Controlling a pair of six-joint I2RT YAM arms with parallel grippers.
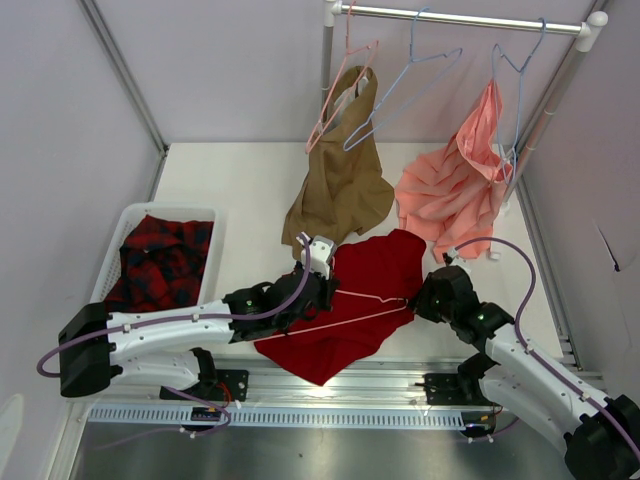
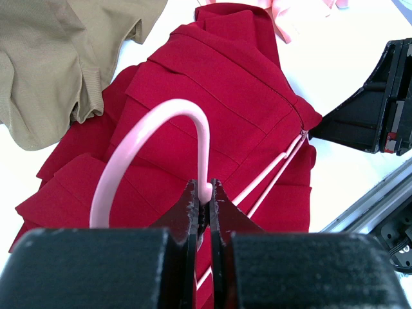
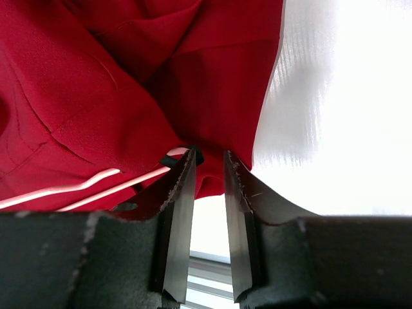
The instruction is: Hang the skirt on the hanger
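Skirt [image 1: 372, 275]: deep red, lay spread on the white table [image 1: 240, 190], lower centre of the top view.
Hanger [image 2: 174, 109]: pale pink, lay across the red cloth.
Left gripper [image 2: 205, 193]: was clamped on the hook's base.
Right gripper [image 3: 209, 161]: jaws stood slightly parted at the cloth's right edge.

Bright even overhead light, soft shadows, table [image 3: 335, 96] washed out white in right wrist view, wrist foregrounds blurred.
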